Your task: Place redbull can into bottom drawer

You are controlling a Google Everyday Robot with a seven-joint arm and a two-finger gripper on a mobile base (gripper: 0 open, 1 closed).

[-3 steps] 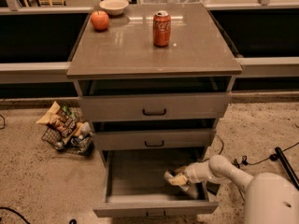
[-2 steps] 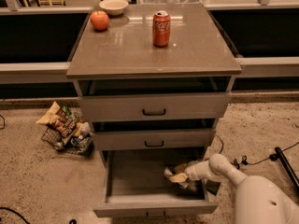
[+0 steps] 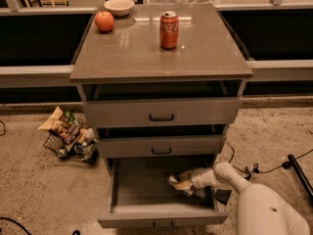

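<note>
The bottom drawer (image 3: 146, 218) of the grey-brown cabinet is pulled wide open. My gripper (image 3: 180, 184) reaches into it from the right and sits low over the right part of the drawer floor. It is shut on the redbull can (image 3: 190, 176), a shiny silver shape held at the gripper's tip inside the drawer. My white arm (image 3: 227, 173) comes over the drawer's right side, and its bulky body (image 3: 266, 212) fills the bottom right corner.
The two upper drawers (image 3: 161, 112) are closed. On the cabinet top stand a red Coca-Cola can (image 3: 169, 30), an apple (image 3: 104, 21) and a bowl (image 3: 119, 6). A wire basket of snack bags (image 3: 68, 133) lies on the floor at the left. Cables (image 3: 254, 169) lie at the right.
My gripper has moved a little to the left inside the bottom drawer with the can. Nothing else has moved.
</note>
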